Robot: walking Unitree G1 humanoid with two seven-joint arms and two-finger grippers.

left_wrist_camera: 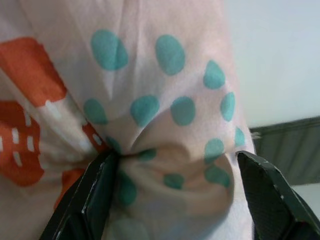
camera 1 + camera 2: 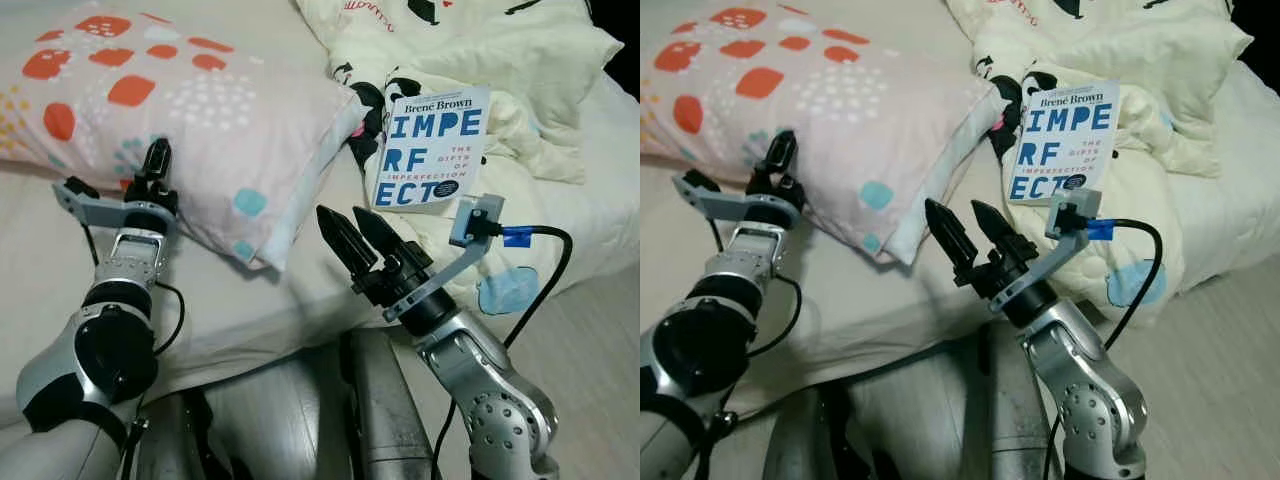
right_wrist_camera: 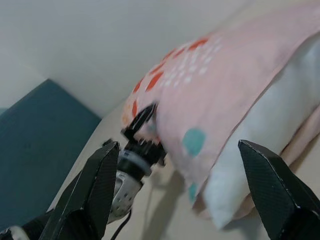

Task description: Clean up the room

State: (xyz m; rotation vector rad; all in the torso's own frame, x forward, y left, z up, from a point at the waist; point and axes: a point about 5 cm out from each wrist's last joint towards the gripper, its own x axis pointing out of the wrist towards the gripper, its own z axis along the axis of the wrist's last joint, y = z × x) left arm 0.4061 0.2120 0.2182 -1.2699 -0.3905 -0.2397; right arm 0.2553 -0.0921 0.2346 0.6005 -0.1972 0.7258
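Nearest, the right gripper [image 2: 355, 228] hovers over the bed sheet [image 2: 250, 300], its black fingers spread apart and holding nothing. To its left, the left gripper [image 1: 175, 165] presses into the near edge of the pink spotted pillow [image 2: 200, 110], fingers spread around a bunched fold of the cover. The pillow looks soft and light, likely to sag, so a corner or edge seems the best hold. Farther back, a book [image 2: 432, 148] rests on the crumpled cream duvet [image 2: 500, 50].
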